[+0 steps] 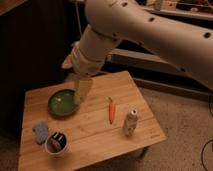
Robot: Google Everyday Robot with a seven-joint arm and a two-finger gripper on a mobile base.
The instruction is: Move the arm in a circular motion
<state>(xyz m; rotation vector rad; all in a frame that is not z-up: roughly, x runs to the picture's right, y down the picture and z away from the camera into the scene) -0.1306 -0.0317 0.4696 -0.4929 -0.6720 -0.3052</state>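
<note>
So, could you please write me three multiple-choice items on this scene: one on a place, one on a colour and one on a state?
1. Where is the arm's end effector?
A. above the green bowl's right rim
B. at the table's front edge
C. off to the table's right side

2. What colour is the carrot?
A. blue
B. orange
C. white

3. How is the small bottle placed?
A. lying on its side
B. tipped into the bowl
C. upright on the table

Answers:
1 A, its tan tip overlaps the bowl's right rim.
2 B, it shows orange against the wood.
3 C, it stands on its base near the carrot.
</note>
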